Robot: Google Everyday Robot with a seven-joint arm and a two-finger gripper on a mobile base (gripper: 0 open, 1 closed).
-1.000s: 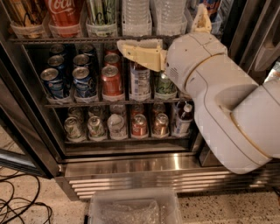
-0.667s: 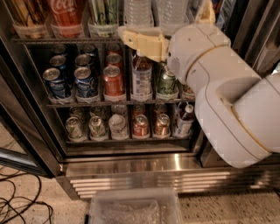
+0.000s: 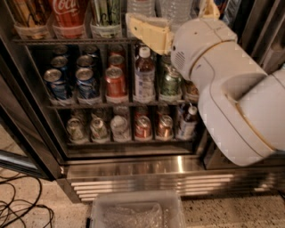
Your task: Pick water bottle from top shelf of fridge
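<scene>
- Steel fridge (image 3: 133, 167) holds cans and bottles on wire racks.
- White arm (image 3: 231, 98) blocks its right side.
- Top shelf (image 3: 71, 41) carries drinks at left.
- Gripper (image 3: 169, 13) is at shelf height, fingers (image 3: 147, 31) spread wide.
- Water bottle (image 3: 176, 9) stands between them; contact unclear.

The white arm (image 3: 240, 111) comes in from the lower right, and its thick, rounded segments fill the right side of the view. It bends up and to the left into a round wrist housing (image 3: 200, 49) near the top centre. From there the tan gripper (image 3: 149, 31) reaches out leftward, roughly level, high in the view. A second tan piece (image 3: 209, 8) pokes up above the wrist housing at the upper edge.
</scene>
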